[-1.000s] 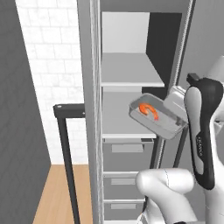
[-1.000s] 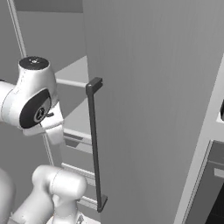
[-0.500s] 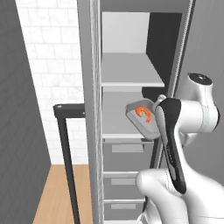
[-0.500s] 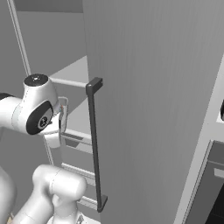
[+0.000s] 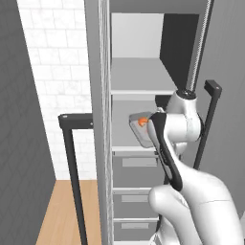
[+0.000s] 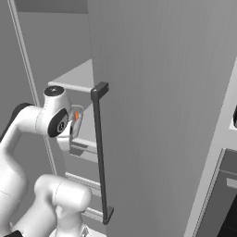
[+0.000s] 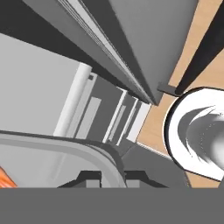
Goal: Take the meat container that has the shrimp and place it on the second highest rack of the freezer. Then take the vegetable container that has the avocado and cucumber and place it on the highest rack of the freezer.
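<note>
Grey panels framed the freezer [image 5: 143, 72] in the left base view, its white shelves open beside a white tiled wall [image 5: 52, 62] and a strip of wooden floor [image 5: 67, 210]. The highest rack [image 5: 143, 91] sat above the second highest rack [image 5: 127, 149], with grey drawers [image 5: 136, 167] beneath. The meat container [image 5: 141, 129], with the orange shrimp [image 5: 142, 122] in it, hung tilted between the two racks. Half a second before, the arm's upper link had stood further right and the container lay more open to the camera; now the arm had swung left and covered its right part.

In the right base view, the freezer door [image 6: 157, 92] and its long dark bar handle [image 6: 101, 152] stood in front, the container edge-on just beside the arm's wrist.

In the hand view, the jaws [image 7: 107, 177] were clamped on the container's rim, which curved off to the left, an orange sliver of shrimp at the lower left corner, the drawers and floor beyond.
</note>
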You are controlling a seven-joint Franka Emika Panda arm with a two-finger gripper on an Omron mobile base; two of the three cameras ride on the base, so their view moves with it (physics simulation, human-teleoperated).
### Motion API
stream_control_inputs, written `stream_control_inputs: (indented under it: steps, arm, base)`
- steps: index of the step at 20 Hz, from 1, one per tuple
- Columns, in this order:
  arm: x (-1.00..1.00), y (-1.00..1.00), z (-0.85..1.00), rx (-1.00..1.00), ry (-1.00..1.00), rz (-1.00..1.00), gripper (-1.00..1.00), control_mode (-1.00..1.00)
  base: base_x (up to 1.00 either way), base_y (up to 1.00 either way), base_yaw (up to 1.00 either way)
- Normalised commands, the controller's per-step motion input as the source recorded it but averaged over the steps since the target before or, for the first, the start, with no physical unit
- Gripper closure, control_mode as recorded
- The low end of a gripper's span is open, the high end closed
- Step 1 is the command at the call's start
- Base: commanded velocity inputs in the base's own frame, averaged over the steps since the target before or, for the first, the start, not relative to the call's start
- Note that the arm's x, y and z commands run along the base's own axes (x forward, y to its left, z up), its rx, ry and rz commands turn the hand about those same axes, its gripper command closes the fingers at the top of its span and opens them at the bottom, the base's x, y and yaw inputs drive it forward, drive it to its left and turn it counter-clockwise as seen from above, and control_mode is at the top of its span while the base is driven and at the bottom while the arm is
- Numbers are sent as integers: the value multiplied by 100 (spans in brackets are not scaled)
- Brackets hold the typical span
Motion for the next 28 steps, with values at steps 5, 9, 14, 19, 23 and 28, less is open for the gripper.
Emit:
stream_control_inputs:
  steps: [5, 9, 14, 19, 23, 28]
  arm:
    - [89, 19, -26, 0, 3, -16, 100, -100]
    - [76, 0, -49, 0, 0, -13, 100, -100]
    - [43, 0, -63, 0, -1, -4, 100, -100]
    - [47, 0, -38, 0, -1, -4, 100, -100]
    - [52, 0, -36, 0, 0, -6, 100, -100]
    - [52, 0, -23, 0, 0, -7, 100, -100]
  base:
    - [0, 0, 0]
    - [0, 0, 0]
    - [0, 0, 0]
    - [0, 0, 0]
    - [0, 0, 0]
    - [0, 0, 0]
